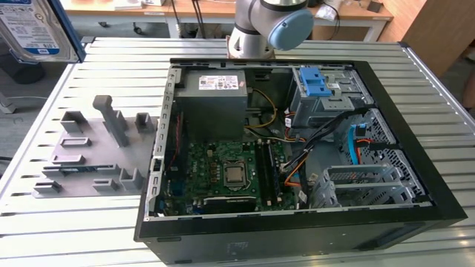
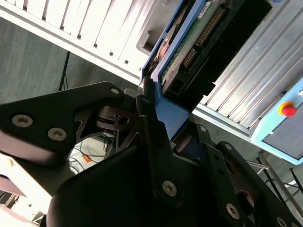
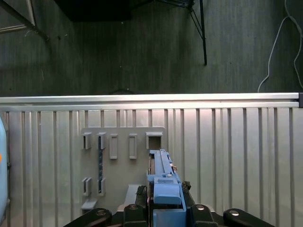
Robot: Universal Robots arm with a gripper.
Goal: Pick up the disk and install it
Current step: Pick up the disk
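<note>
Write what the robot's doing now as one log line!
gripper: shut on disk | disk: in air, outside open computer case | install: not done

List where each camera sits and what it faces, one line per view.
Exterior view: off the arm, high, looking down on the open computer case and grey fixture; arm base shows.
First wrist view: on the wrist, looking past the gripper onto the fixture.
Second wrist view: on the wrist, close on the fingers clamping the disk.
Shared: all three show the disk.
</note>
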